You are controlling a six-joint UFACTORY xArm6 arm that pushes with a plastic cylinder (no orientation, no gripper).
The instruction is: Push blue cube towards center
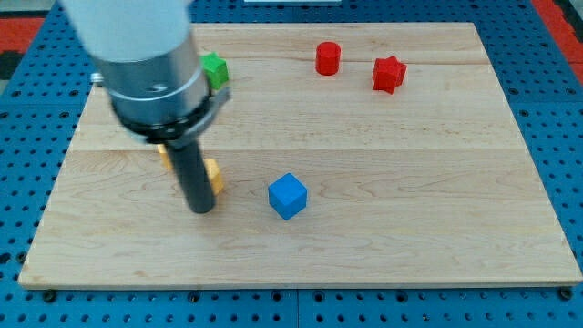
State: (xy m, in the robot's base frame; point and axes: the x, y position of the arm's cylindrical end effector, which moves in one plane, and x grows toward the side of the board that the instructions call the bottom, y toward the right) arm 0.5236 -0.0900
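Observation:
The blue cube [288, 196] sits on the wooden board [410, 182], a little left of and below the board's middle. My tip [200, 209] stands on the board to the view's left of the blue cube, with a clear gap between them. The dark rod rises from it to the arm's large grey body at the view's top left. A yellow block [214, 175] lies right behind the rod, partly hidden by it.
A green block [215, 68] peeks out beside the arm at the top left. A red cylinder [328, 58] and a red star-shaped block [388, 74] sit near the top edge, right of centre. A small yellow piece [163, 153] shows left of the rod.

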